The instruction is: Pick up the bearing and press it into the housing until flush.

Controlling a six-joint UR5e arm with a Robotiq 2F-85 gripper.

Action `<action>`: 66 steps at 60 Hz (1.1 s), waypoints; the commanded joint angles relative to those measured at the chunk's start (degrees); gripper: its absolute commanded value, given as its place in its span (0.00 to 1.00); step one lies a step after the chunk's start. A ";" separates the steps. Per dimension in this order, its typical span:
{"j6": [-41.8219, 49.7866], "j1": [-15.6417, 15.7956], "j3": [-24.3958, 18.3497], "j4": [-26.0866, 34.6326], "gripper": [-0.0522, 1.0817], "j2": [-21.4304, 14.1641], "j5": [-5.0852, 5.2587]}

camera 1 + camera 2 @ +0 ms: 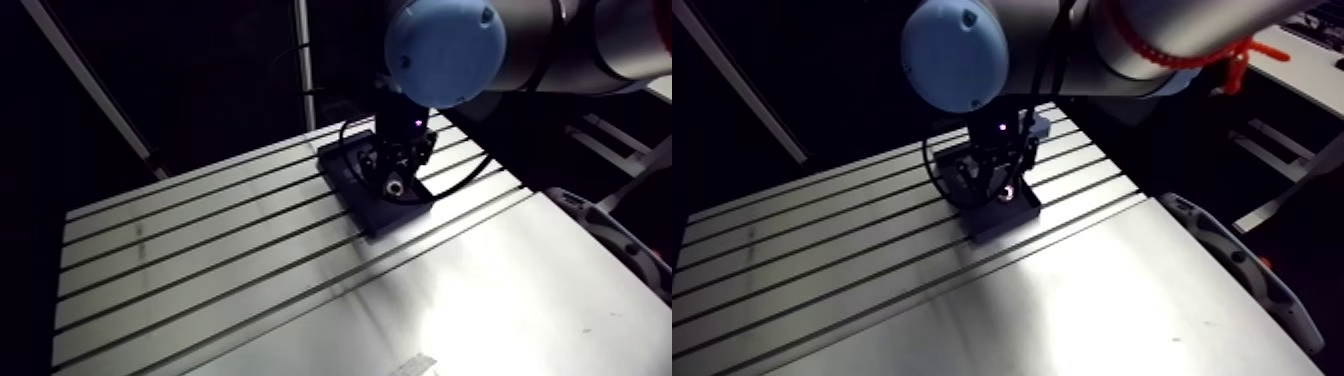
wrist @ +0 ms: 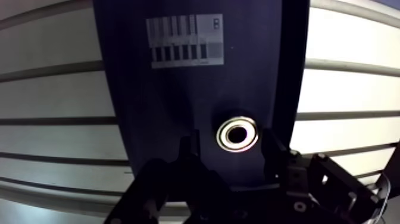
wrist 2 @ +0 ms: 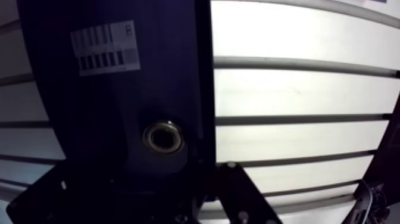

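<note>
A dark flat housing plate (image 2: 155, 101) lies on the slotted aluminium table (image 1: 200, 250). A shiny ring-shaped bearing (image 2: 237, 133) sits in the plate's round hole, near the plate's edge. It looks level with the dark surface. My gripper (image 2: 233, 152) hangs directly over it and is open. One dark finger (image 2: 191, 150) stands on each side of the ring, with a small gap to it. In the arm view the gripper (image 1: 397, 182) is down low on the plate (image 1: 385, 218), at the far side of the table.
A white label with grey bars (image 2: 184, 40) is stuck on the plate ahead of the gripper. Bright table slats (image 3: 297, 89) run beside the plate. A smooth metal sheet (image 1: 480, 300) covers the table's near right part. A grey curved piece (image 1: 1232, 262) lies off the right edge.
</note>
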 commanded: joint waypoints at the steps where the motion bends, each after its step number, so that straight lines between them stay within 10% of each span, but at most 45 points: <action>1: 0.03 -0.02 -0.16 0.00 0.38 0.48 -0.04; 66: 0.20 0.07 -0.34 -0.09 0.48 0.48 -0.04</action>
